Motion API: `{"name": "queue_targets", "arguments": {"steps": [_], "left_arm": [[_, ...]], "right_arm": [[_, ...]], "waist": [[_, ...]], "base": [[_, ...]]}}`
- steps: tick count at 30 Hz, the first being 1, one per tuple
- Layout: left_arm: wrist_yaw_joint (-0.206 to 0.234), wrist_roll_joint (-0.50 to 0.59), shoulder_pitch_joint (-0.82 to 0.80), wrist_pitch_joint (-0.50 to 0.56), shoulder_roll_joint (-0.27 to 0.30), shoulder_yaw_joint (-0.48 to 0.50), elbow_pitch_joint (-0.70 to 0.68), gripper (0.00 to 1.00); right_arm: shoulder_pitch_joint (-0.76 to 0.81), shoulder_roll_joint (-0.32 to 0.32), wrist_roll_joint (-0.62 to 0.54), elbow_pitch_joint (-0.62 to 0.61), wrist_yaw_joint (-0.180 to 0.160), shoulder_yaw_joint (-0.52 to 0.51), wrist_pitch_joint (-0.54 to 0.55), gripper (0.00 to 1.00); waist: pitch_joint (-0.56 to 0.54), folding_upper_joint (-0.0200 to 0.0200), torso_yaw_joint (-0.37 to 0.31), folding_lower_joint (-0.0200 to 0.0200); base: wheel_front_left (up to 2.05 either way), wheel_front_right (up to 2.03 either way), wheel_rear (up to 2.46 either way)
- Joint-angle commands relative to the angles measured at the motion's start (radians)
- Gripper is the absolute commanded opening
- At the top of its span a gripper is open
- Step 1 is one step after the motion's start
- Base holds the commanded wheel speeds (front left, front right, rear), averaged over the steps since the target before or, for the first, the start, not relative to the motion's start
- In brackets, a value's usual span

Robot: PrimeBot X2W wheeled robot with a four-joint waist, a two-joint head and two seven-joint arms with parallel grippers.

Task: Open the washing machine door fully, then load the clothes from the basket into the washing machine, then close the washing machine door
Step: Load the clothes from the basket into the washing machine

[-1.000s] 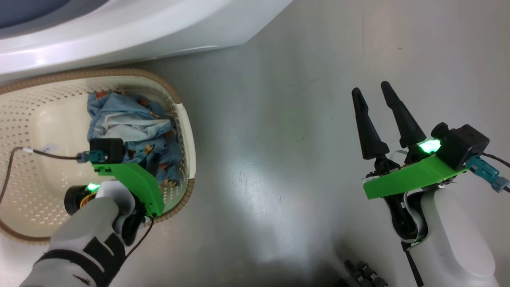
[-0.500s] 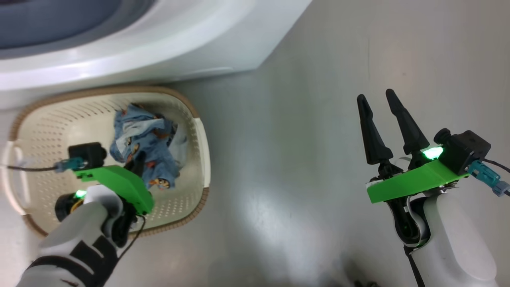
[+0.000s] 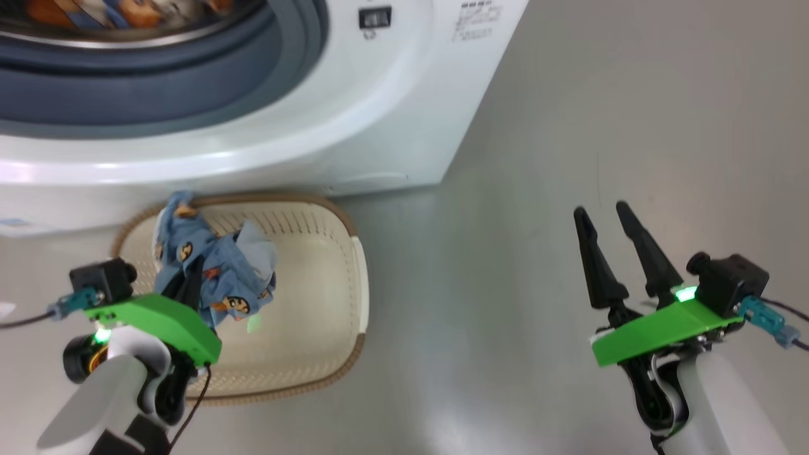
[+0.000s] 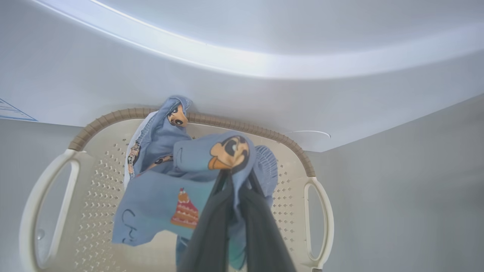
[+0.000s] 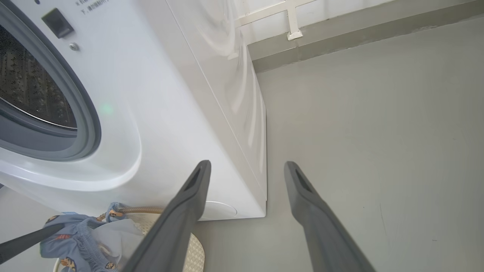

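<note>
The washer (image 3: pixel 354 126), white and glossy with a curved front, stood just beyond the left pincer (image 4: pixel 236 181) and ahead and to the left of the right pincer (image 3: pixel 600 210). Its mouth gaped, ringed by a grey-blue rubber gasket (image 3: pixel 189 107), with the perforated steel drum (image 5: pixel 26 87) behind it. Something orange and blue lay inside the drum, probably cloth, though the view was blurred there. Smooth grey floor (image 3: pixel 537 158) spread under and ahead of the right pincer. The basket (image 3: pixel 354 253) sat below the left pincer, its far rim close against the washer's base. It was cream perforated plastic, a rounded rectangle with a ribbed brown rim and white loop handles (image 4: pixel 317 223).

The left pincer was clamped tight on the clothes (image 3: pixel 215 278). A crumpled bunch of soft light blue fabric, printed with orange cartoon figures, hung from its dark tapered fingers above the basket, one end reaching toward the far rim. The right pincer stood spread wide, gripping and touching nothing, well apart from the basket.
</note>
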Motion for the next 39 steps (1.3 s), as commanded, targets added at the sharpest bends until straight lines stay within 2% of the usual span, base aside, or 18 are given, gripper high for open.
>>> {"name": "queue_targets", "arguments": {"steps": [1,10,20,31,39], "left_arm": [[-0.002,0.059,0.046,-0.013,0.043,0.085,-0.045,0.00],[-0.002,0.252,0.155,-0.013,0.039,0.285,-0.212,0.00],[-0.002,0.409,0.322,-0.013,-0.007,0.468,-0.434,0.00],[-0.002,0.536,0.513,-0.014,-0.065,0.624,-0.652,0.00],[-0.002,0.566,0.585,-0.014,-0.102,0.671,-0.736,0.00]], "right_arm": [[0.040,-0.005,0.018,-0.013,0.002,0.024,-0.005,1.00],[0.080,-0.027,0.031,-0.002,0.002,0.024,-0.005,1.00],[0.139,-0.058,0.041,-0.001,0.002,0.009,-0.005,1.00],[0.190,-0.074,0.046,-0.008,0.002,-0.001,-0.005,1.00],[0.207,-0.073,0.045,-0.021,0.002,-0.021,-0.005,1.00]], "waist": [[-0.097,-0.0001,0.033,0.0000],[-0.174,-0.0001,0.046,0.0000],[-0.251,-0.0001,0.064,0.0000],[-0.300,-0.0001,0.067,0.0000],[-0.290,-0.0001,0.063,0.0000]], "base": [[0.00,0.00,0.00],[0.00,0.00,0.00],[0.00,0.00,0.00],[0.00,0.00,0.00],[0.00,0.00,0.00]]}}
